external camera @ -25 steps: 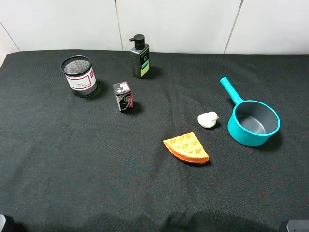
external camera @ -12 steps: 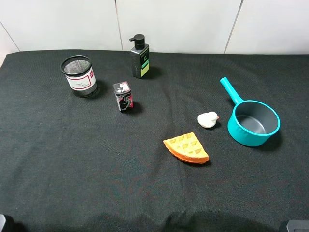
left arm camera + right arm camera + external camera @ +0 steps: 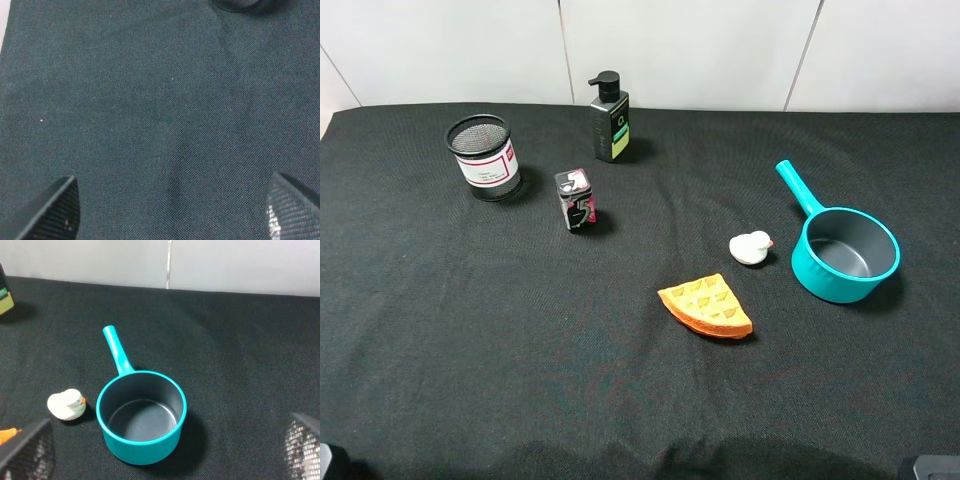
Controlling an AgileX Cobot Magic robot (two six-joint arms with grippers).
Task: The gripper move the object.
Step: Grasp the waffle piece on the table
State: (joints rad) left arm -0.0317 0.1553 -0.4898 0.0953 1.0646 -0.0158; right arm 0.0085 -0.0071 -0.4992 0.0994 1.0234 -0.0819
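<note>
The object, a flat orange-yellow waffle wedge [image 3: 707,306] with a grid top, lies on the black cloth right of centre in the high view; only its orange tip [image 3: 7,434] peeks in at the edge of the right wrist view. My left gripper [image 3: 172,210] hangs open over bare cloth, its two fingertips wide apart with nothing between them. My right gripper [image 3: 165,452] is open too, its fingers framing the teal pan without touching it. In the high view both arms show only as dark corners at the bottom edge.
A teal saucepan [image 3: 844,250] with its handle pointing away sits at the right, a small white duck [image 3: 751,247] just left of it. Further back stand a mesh pen cup [image 3: 483,157], a small black box [image 3: 575,199] and a pump bottle [image 3: 610,118]. A white wall borders the far edge.
</note>
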